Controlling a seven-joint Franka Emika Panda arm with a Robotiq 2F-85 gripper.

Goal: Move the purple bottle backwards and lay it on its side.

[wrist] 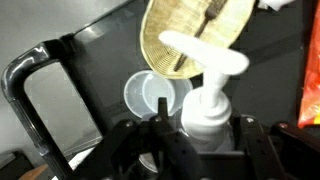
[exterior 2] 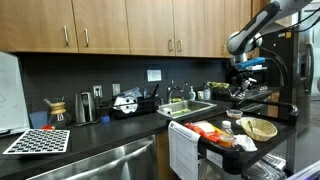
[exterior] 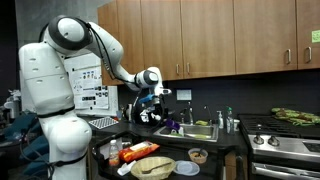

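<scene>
End effector: the end effector [wrist: 200, 142] comes in from the bottom of the wrist view, its dark fingers [wrist: 150, 140] pinched against the sides of the purple bottle; exact pad contact is in shadow.
Purple bottle: the purple bottle [wrist: 207, 115] is upright between the fingers, with its white pump top [wrist: 205, 58] pointing up toward the wrist camera. It looks pale in this light.
Height: in both exterior views the end effector [exterior: 152, 100] hangs well above the table [exterior: 105, 148]. The bottle can be made out there.
Below the bottle: a pale round cup [wrist: 150, 95] sits just beside it in the wrist view, and a woven basket [wrist: 190, 30] lies beyond it.
Left side: a black looped handle sticks out from the edge of the dark surface.
Right edge: something orange-red [wrist: 310, 95], cut off by the frame.
Other clutter: a small bowl [exterior: 198, 155] sits near the basket, a sink [exterior: 190, 130] is behind, and a printed white paper sheet hangs off the front edge.
</scene>
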